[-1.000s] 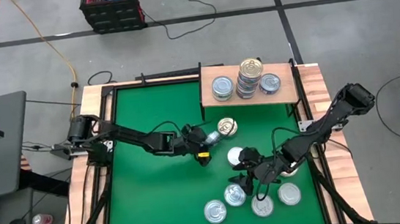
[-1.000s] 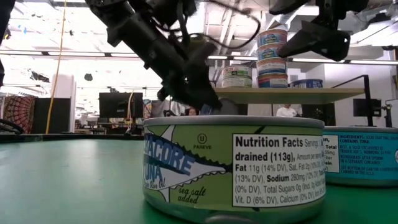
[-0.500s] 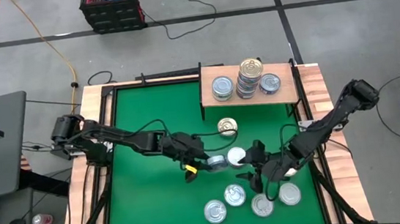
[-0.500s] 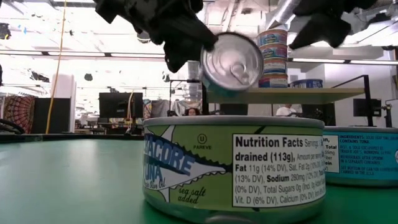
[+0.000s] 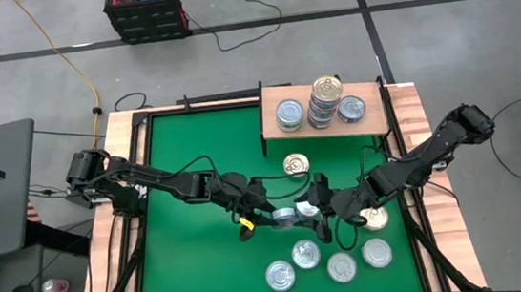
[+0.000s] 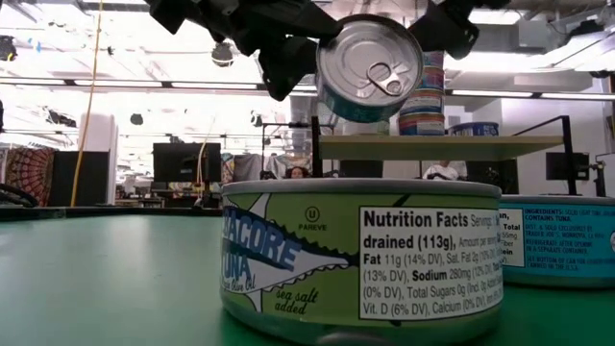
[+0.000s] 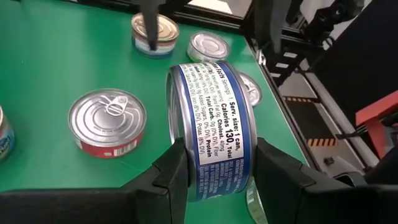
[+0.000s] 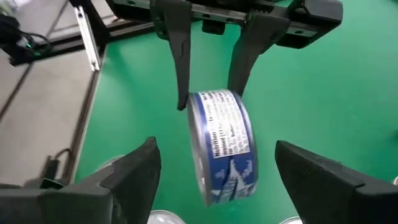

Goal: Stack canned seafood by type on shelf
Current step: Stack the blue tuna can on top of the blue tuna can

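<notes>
My left gripper (image 7: 217,180) is shut on a blue-labelled tin (image 7: 211,127) that stands on edge in the air above the middle of the table (image 5: 185,153). In the low view its silver lid (image 6: 370,62) faces the near edge. My right gripper (image 8: 214,149) is open, one finger on either side of that tin (image 8: 224,143), apart from it. The shelf (image 5: 373,122) stands at the far edge and bears two single tins and a tall stack (image 5: 325,101). A gold-lidded tin (image 5: 295,166) sits flat on the table before the shelf. My left gripper pinches the tin between its two fingers (image 7: 177,168), one on each flat face, with the blue side label (image 7: 217,112) showing between them. The fingers come slanting down from the table's left. The tin is lifted clear and stands on edge.
Several silver-lidded tins (image 5: 306,254) lie flat near the near edge, and a gold one (image 5: 375,217) lies under my right arm. A red-labelled tin (image 7: 107,119) sits close below the held one. The table's left half is bare green. A large tin (image 6: 360,259) fills the low view.
My left gripper has carried the tin from beside the gold-lidded tin toward the near edge and turned it, so the lid now faces the near side. My right gripper, open throughout, has risen and moved toward the table's far edge until its fingers flank the held tin.
</notes>
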You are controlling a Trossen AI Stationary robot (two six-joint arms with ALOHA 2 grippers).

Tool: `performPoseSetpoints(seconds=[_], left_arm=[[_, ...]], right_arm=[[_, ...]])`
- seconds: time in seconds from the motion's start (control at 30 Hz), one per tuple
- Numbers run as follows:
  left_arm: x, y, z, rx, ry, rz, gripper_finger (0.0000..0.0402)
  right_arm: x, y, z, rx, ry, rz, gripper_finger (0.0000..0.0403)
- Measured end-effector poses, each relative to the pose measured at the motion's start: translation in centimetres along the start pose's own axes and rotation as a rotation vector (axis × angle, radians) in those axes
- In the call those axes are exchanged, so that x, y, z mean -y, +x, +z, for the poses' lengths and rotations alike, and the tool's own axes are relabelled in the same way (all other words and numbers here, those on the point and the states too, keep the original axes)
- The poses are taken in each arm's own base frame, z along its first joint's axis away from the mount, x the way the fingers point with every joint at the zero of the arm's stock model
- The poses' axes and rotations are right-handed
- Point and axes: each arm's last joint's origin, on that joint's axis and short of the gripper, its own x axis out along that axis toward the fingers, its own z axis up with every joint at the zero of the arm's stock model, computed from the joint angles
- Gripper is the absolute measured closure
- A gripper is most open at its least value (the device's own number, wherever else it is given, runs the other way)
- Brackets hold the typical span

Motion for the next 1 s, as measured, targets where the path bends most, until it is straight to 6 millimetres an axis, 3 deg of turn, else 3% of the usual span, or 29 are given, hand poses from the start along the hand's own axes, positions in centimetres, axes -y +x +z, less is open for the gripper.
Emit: performPoseSetpoints(seconds=[0.43, 0.63, 0.83, 0.93, 1.0], left_arm=[[0.1, -0.1, 1.1, 0.120, 0.074, 0.029, 0.0262], [0.2, -0.1, 1.3, 0.146, 0.105, 0.028, 0.0262], [0.2, -0.1, 1.3, 0.141, 0.112, 0.023, 0.0262], [0.2, -0.1, 1.2, 0.136, 0.090, 0.035, 0.0258], [0.0, -0.1, 1.1, 0.135, 0.060, 0.089, 0.0232]], right_arm=[[0.2, 0.4, 0.1, 0.012, -0.062, -0.015, 0.0095], [0.2, 0.4, 0.1, 0.014, -0.051, -0.013, 0.0147], [0.1, 0.4, 0.1, -0.004, -0.037, 0.026, 0.0237], [0.1, 0.4, 0.1, -0.007, -0.042, 0.031, 0.0245], [0.2, 0.3, 0.1, -0.013, -0.027, 0.028, 0.0245]])
